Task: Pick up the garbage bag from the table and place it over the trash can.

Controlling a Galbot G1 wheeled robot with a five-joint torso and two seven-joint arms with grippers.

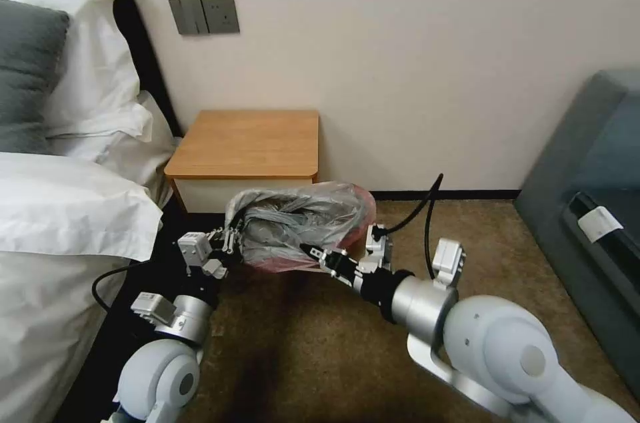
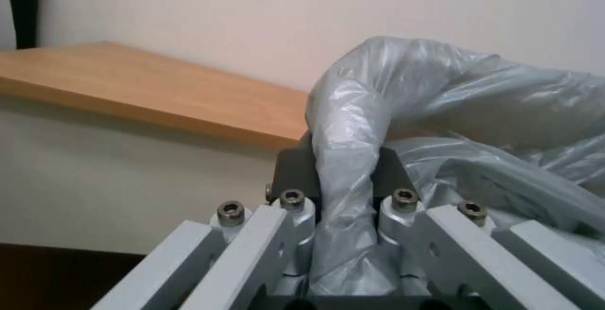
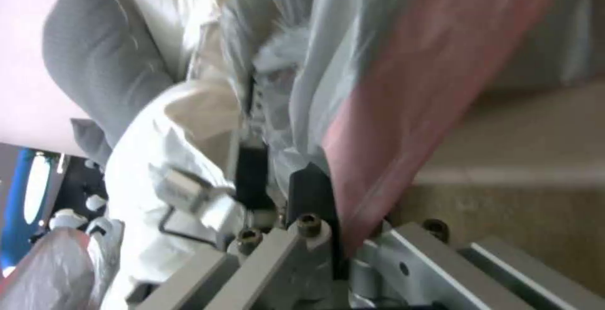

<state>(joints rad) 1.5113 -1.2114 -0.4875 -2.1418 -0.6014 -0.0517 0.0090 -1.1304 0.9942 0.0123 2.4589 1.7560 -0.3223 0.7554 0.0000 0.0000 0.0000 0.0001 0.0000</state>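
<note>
The garbage bag (image 1: 300, 223), grey crinkly film with a pinkish-red edge, hangs stretched between both grippers just in front of the table (image 1: 247, 140), low over the carpet. My left gripper (image 1: 230, 236) is shut on the bag's left side; in the left wrist view a fold of the bag (image 2: 441, 111) passes between its dark fingertips (image 2: 296, 168) beside the table (image 2: 158, 88). My right gripper (image 1: 310, 250) is shut on the near right edge, where the bag (image 3: 410, 111) shows its pink rim. The trash can is hidden under the bag.
A bed (image 1: 60, 210) with white pillows stands close on the left, next to the left arm. A grey upholstered seat (image 1: 587, 196) stands at the right. Brown carpet (image 1: 320, 343) lies open in front. A black cable (image 1: 420, 210) loops above the right wrist.
</note>
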